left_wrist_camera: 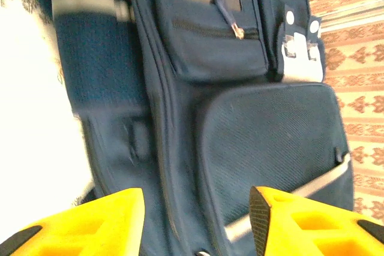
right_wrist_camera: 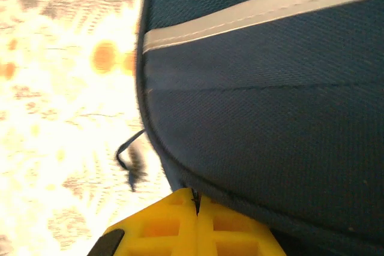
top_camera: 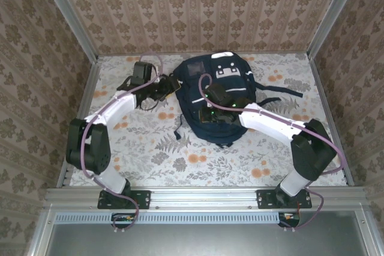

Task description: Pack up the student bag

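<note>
Two arms are on the student bag [top_camera: 193,97] and honestly I can't say how far along this is. The bag lies flat in the upper middle of the top view, on the floral table [top_camera: 150,148], with its grey-white patches toward the far wall.

The left gripper [left_wrist_camera: 198,226] sits just off the bag's left edge in the top view. On its wrist cam the yellow fingers [left_wrist_camera: 90,223] are spread apart with nothing between them, and there's navy fabric straight ahead.

The right gripper [right_wrist_camera: 195,220] is at the lower left part of the bag. Its fingers are pressed together at the bottom of its wrist frame, tight against the seam below the white stripe [right_wrist_camera: 270,10]. There's a dark sliver at the tips that could be a zip pull or a thread. It's too small to tell, so I won't claim it's pinching anything.

Progress-wise, the front pocket zip [left_wrist_camera: 231,22] looks closed, and so does what I can see of the main seam. I've no idea whether anything's packed inside. My guess is we're at the zipper, with either the opening or the final closing left to do.
</note>
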Robot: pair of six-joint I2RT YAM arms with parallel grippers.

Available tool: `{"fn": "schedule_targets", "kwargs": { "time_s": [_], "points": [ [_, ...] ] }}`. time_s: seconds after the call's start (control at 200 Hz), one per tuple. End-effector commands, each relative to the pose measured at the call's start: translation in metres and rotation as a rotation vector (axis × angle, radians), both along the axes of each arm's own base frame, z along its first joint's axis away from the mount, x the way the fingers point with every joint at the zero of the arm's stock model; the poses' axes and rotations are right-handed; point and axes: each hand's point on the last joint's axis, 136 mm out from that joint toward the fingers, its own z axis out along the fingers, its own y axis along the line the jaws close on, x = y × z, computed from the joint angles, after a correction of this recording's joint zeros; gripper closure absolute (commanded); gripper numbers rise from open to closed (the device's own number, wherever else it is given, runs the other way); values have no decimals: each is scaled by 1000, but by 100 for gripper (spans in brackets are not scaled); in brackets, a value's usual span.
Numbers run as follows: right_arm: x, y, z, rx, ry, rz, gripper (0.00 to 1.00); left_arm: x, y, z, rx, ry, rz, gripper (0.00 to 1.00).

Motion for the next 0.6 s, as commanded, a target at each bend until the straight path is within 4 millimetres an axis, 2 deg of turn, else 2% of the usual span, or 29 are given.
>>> {"fn": "schedule_targets", "kwargs": {
  "time_s": [0.0,0.2,0.325,0.45,0.595],
  "points": [
    [4,43,33,157,-50,125,100,-15,-5,-2,-101,46,29,49],
    [-1,38,28,146,-38,118,100,-22,-22,6,-220,49,24,48],
    [-6,31,24,134,-35,109,100,-25,-35,-4,-213,79,2,48],
    [-8,29,22,130,-30,107,100,-23,-46,-12,-248,106,-14,53],
    [-8,29,23,134,-30,105,100,-22,-44,-22,-203,135,2,54]
  ]
}}
